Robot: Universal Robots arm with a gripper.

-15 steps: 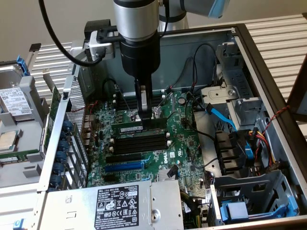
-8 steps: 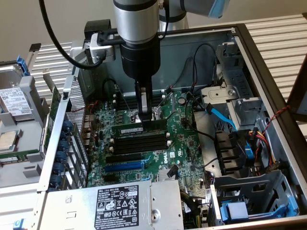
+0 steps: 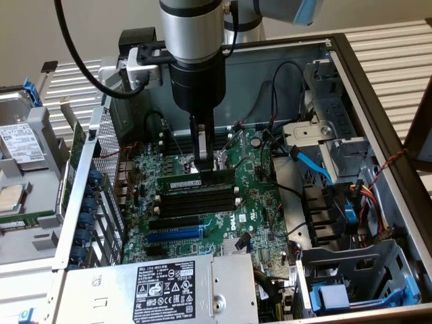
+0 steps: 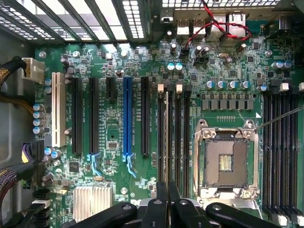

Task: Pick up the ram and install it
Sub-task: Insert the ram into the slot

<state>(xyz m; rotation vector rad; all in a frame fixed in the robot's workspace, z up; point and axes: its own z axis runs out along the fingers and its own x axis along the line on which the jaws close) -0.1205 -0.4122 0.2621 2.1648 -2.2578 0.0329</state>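
The ram [image 3: 192, 182], a narrow green stick with a small white label, is held on edge above the black memory slots. My gripper [image 3: 205, 169] reaches straight down from the arm into the open computer case, its fingers pinching the ram's upper edge near its middle. In the wrist view the gripper [image 4: 167, 202] has its fingertips [image 4: 160, 204] drawn close together above the row of black memory slots [image 4: 175, 137]. The ram is not yet in a slot.
The bare black memory slots [image 3: 199, 201] lie below the ram, then a blue expansion slot [image 3: 174, 235]. The CPU socket [image 4: 225, 161] lies close by. The power supply [image 3: 169, 287], blue cables [image 3: 310, 165] and the drive cage [image 3: 358, 277] crowd the case.
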